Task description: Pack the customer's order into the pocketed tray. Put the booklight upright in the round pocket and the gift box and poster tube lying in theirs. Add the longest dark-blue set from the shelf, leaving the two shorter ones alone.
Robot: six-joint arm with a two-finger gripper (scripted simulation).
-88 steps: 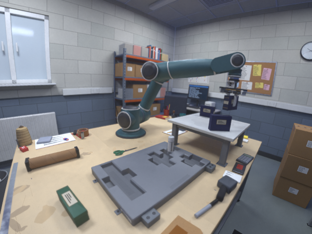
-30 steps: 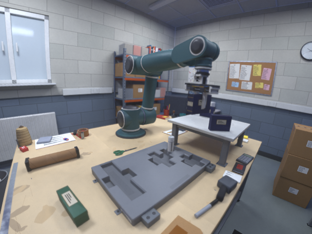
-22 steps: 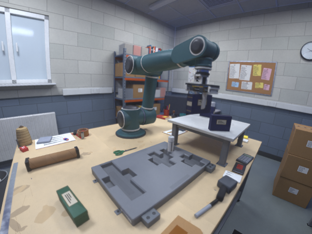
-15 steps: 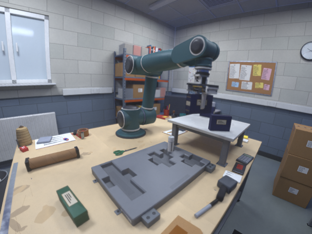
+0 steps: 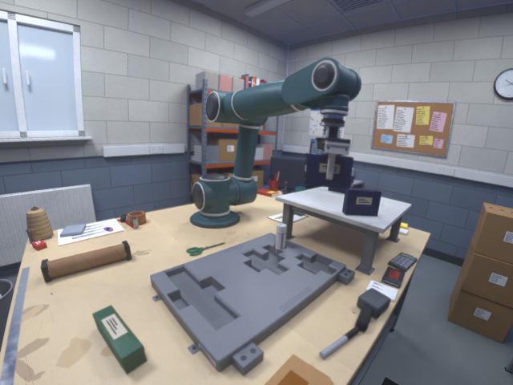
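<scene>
The long dark-blue set [image 5: 329,170], a labelled box, hangs in my gripper [image 5: 330,168] just above the far side of the white shelf [image 5: 344,207], gripped around its labelled middle. A shorter dark-blue set [image 5: 361,201] stands on the shelf in front of it; another is partly hidden behind. The grey pocketed tray [image 5: 248,290] lies on the table below, with the silver booklight [image 5: 281,236] upright in its round pocket. The brown poster tube [image 5: 86,261] lies on the table to the left, and the green gift box [image 5: 119,338] lies near the front edge.
Left of the shelf stand a storage rack [image 5: 223,136] and the arm's base [image 5: 215,199]. Scissors [image 5: 203,249] lie between base and tray. A tape roll [image 5: 136,218], twine spool [image 5: 38,223] and papers sit far left; a calculator [image 5: 402,261], a stamp [image 5: 371,308] and a marker [image 5: 337,345] lie right.
</scene>
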